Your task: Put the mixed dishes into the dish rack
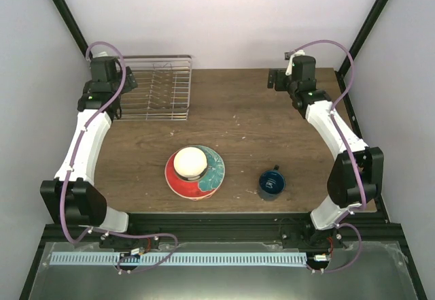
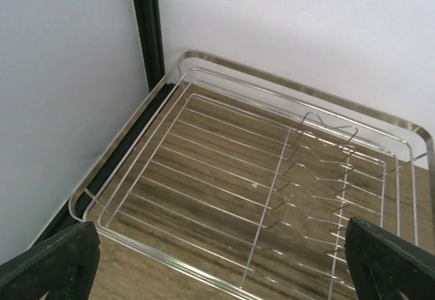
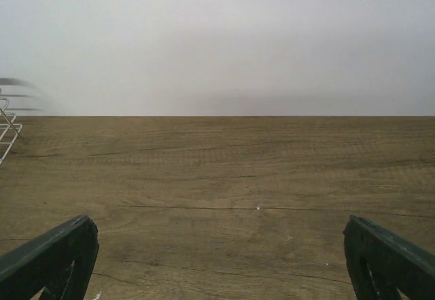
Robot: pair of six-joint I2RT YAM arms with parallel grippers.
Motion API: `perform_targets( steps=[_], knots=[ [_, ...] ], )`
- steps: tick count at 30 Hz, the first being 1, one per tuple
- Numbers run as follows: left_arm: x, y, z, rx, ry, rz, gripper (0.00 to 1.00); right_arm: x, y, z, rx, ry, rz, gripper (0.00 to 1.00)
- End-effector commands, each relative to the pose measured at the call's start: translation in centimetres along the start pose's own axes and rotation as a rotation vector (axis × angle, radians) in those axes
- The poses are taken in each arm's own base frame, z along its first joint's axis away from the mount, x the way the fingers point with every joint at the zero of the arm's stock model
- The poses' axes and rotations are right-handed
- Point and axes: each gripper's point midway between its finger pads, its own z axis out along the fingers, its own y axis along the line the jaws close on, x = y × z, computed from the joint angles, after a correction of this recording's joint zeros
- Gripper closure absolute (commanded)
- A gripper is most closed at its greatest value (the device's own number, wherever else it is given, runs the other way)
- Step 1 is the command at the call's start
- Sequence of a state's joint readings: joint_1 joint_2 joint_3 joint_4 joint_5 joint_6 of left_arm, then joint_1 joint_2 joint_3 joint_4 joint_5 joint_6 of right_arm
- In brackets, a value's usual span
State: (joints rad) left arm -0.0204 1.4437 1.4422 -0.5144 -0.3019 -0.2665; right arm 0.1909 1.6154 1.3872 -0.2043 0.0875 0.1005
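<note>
Left gripper (image 2: pixel 221 225), jaws released, over the wire dish rack (image 2: pixel 224 147) far left; right gripper (image 3: pixel 217 220) released, far right; cream bowl (image 1: pixel 190 162) on red-and-teal plate (image 1: pixel 215 172), near centre; dark blue mug (image 1: pixel 271 184) to its right.

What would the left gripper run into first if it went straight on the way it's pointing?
Probably the back wall: the open left gripper points more forward than down, over the dish rack, with nothing showing in between, though depth is hard to judge.

A wood-grain table (image 1: pixel 238 120) sits between pale walls (image 1: pixel 231 14) and black posts (image 1: pixel 63 7), possibly metal.
</note>
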Motion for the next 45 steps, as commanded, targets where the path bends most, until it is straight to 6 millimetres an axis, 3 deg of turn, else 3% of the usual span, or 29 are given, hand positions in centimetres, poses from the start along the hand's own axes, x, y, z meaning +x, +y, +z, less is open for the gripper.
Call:
perform_targets(
  steps=[1,5,8,12,15,18,22,25,33,40,45],
  knots=[
    [-0.4,1.0,-0.9,-0.054,-0.032,-0.009,0.00,-1.4,-0.1,0.1,0.003,-0.019,0.002,0.00],
    [-0.8,0.7,-1.4,-0.023,-0.061,-0.002,0.00,-1.9,0.4,0.6,-0.015,-0.009,0.013,0.00],
    [-0.9,-0.9,-2.2,0.121,-0.090,-0.007,0.00,-2.5,0.5,0.6,-0.017,-0.013,0.013,0.00],
    [-1.4,-0.1,-3.5,0.192,-0.224,-0.143,0.00,-2.6,0.3,0.3,-0.008,-0.011,0.013,0.00],
    [-1.1,-1.2,-3.6,0.275,-0.251,-0.084,0.00,-2.5,0.0,-0.1,0.010,-0.002,0.022,0.00],
    [-1.5,-1.7,-2.6,0.256,-0.191,-0.005,0.00,-2.6,0.1,-0.4,0.006,0.007,0.037,0.00],
    [-0.2,-1.4,0.2,0.174,-0.023,0.044,0.00,-3.1,0.8,-0.1,-0.014,0.046,0.051,0.00],
    [0.6,-1.2,1.7,0.137,0.066,0.039,0.00,-3.5,2.5,0.7,-0.053,0.101,0.053,0.00],
    [2.9,1.0,4.6,-0.026,0.239,0.026,0.02,-4.5,10.6,3.5,-0.279,0.225,0.072,0.00],
    [5.2,2.3,6.0,-0.061,0.295,-0.012,0.02,0.2,15.9,6.6,-0.457,0.335,0.117,0.00],
    [8.5,0.3,8.5,0.038,0.369,-0.036,0.05,3.1,18.1,7.4,-0.493,0.387,0.066,0.00]
  ],
)
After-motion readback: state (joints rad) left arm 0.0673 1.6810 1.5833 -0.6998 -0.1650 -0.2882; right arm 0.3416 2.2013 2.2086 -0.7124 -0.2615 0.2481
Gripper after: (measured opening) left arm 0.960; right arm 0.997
